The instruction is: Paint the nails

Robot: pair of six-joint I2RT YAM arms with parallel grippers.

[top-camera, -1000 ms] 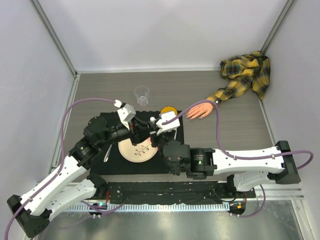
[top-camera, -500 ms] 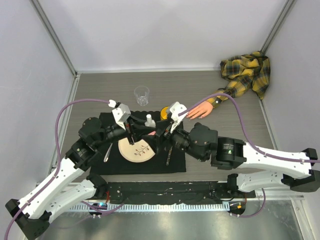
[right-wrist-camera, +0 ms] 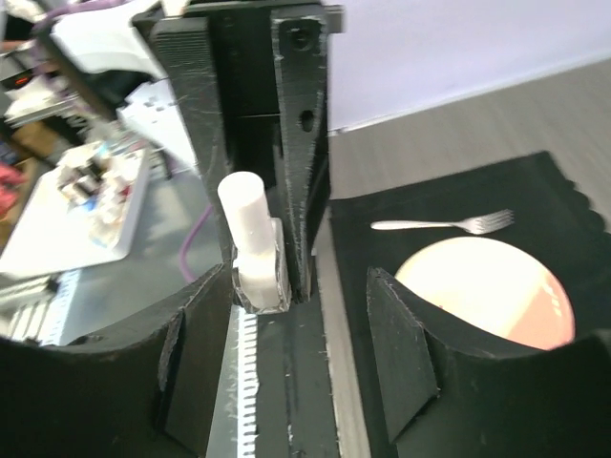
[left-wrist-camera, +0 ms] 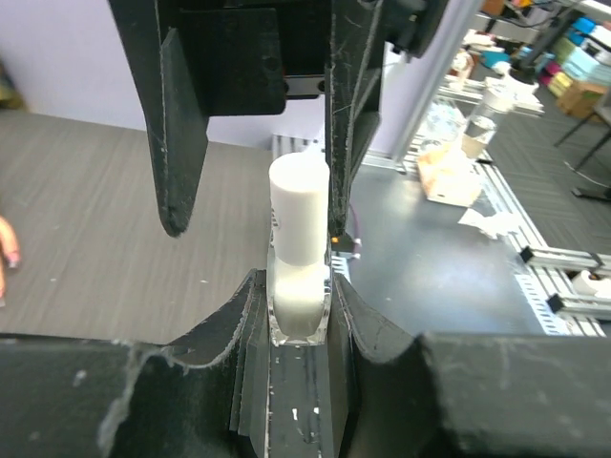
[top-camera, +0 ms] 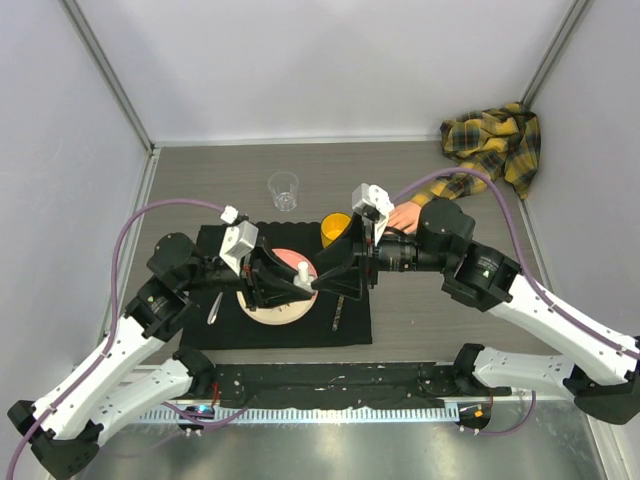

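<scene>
- Top external view: the left jaws are clenched on the small clear bottle (top-camera: pixel 300 275), which they hold over the plate (top-camera: pixel 270 316). The right jaws stand spread around its white cap (left-wrist-camera: pixel 299 205) and grip nothing yet.
- The cap sits off-centre, close against one right finger (left-wrist-camera: pixel 348 95). If you close now, that finger can shove the bottle sideways or tilt it in the left grip.
- If you twist with a poor hold, the jaws may slip off the cap. They may also pull the bottle free and spill polish on the black mat (top-camera: pixel 200 330).
- The mannequin hand (top-camera: pixel 405 218) lies on the counter (top-camera: pixel 200 180) just behind the right arm, its nails too small to make out. A careless swing of that arm can knock it out of place.
</scene>
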